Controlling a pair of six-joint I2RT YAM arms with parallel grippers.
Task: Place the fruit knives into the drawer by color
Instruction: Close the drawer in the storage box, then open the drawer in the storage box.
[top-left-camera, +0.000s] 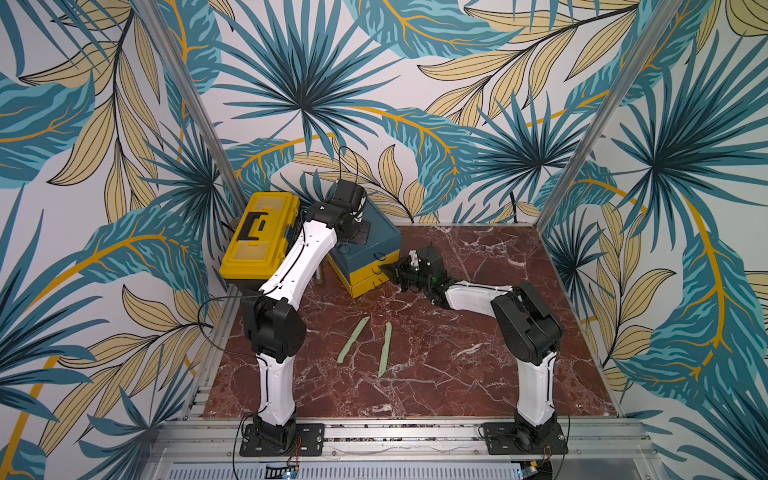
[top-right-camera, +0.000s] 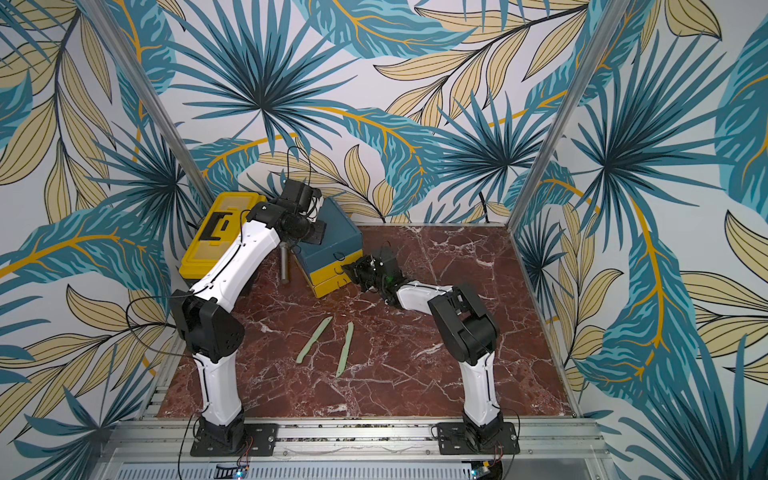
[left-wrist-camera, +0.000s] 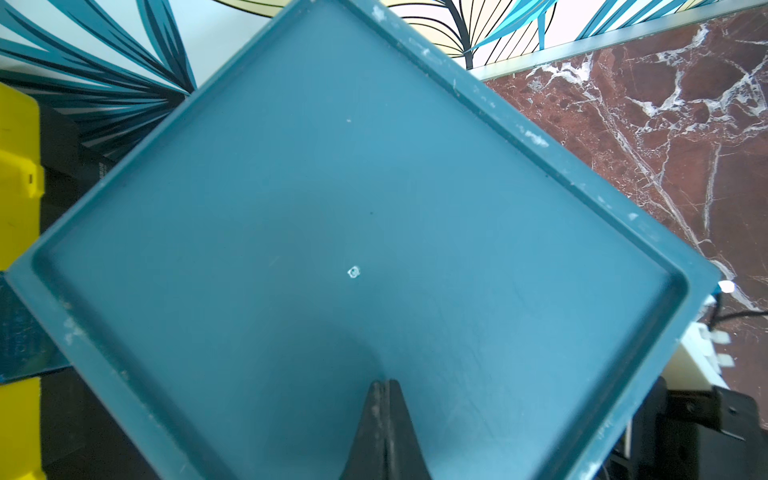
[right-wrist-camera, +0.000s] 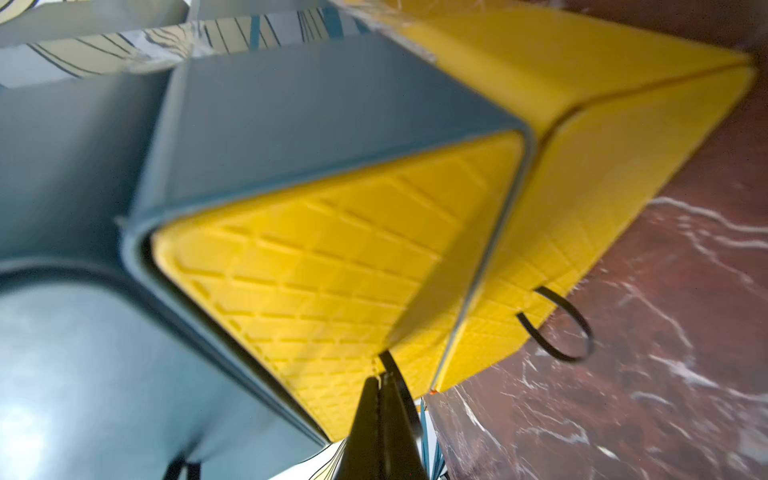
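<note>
Two pale green fruit knives (top-left-camera: 385, 350) lie mid-table, long axes roughly 6-to-12, at 6 o'clock from the nearer right gripper (top-left-camera: 385, 269), fingers together at the loop pull (right-wrist-camera: 395, 370) of the drawer (top-left-camera: 380, 239); left gripper (left-wrist-camera: 384, 384) pressed shut on top

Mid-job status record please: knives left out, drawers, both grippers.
Knives out: two pale green knives, flat on the table, side by side, apart
Other colors: none in view
Chest: middle yellow drawer looks closed
Left gripper: shut, tips at the chest's top
Right gripper: shut, tips at that drawer's loop pull; grip unclear
</note>
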